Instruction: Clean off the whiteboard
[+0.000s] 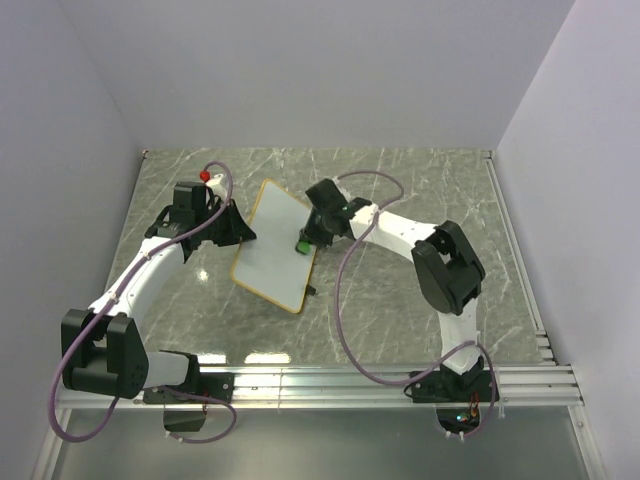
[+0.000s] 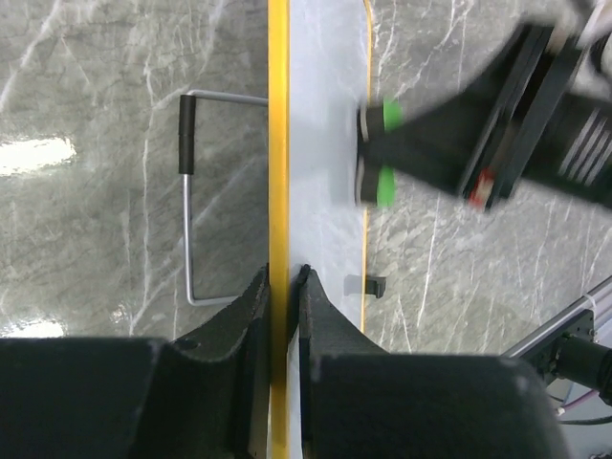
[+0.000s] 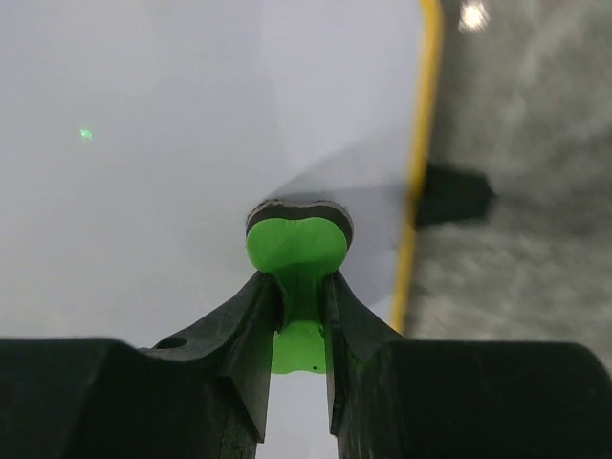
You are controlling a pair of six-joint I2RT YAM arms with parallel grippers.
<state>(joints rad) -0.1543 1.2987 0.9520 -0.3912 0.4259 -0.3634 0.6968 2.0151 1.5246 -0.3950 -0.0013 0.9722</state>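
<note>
Left wrist cam shows left tool [image 2: 283, 277] clamped on whiteboard [image 2: 320, 191] frame; right wrist cam, right tool [image 3: 301, 282] pinching green eraser [image 3: 296, 244]

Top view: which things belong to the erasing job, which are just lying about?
Job: whiteboard, left jaws shut on its frame; green eraser in right jaws.
Bystanders: marble table; purple cables; aluminium rail.

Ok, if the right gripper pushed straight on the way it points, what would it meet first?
The whiteboard: the green eraser held by the right gripper faces its white surface, seemingly touching, though depth is unclear.
</note>
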